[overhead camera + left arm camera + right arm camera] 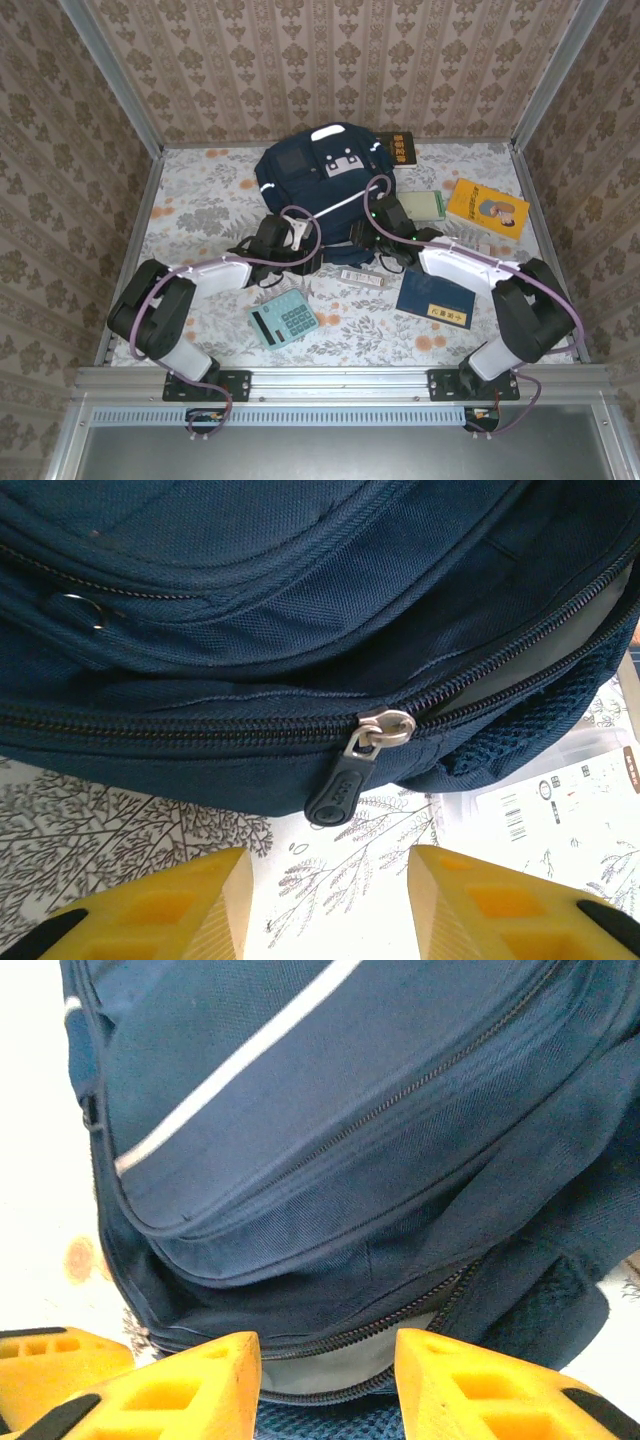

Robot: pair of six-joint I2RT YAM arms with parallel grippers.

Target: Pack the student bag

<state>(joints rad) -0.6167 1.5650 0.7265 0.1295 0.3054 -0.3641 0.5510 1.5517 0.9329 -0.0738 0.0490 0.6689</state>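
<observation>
The student bag (318, 175), a navy backpack with white stripes, lies at the back middle of the table. My left gripper (290, 240) sits at its near left edge and my right gripper (386, 218) at its near right edge. In the left wrist view the left gripper (330, 900) is open over bare cloth, just short of the dark zipper pull (343, 783) hanging from its silver slider (385, 726). The right gripper (328, 1385) is open too. Between its yellow fingers (205, 1385) lies the partly unzipped mouth with its grey lining (340, 1365).
On the flowered cloth near the bag lie a teal calculator (283, 322), a dark blue booklet (436, 297), a yellow book (487, 208), a pale green notebook (422, 207), a dark book (398, 148) and a small white packet (362, 277). Walls close in the table.
</observation>
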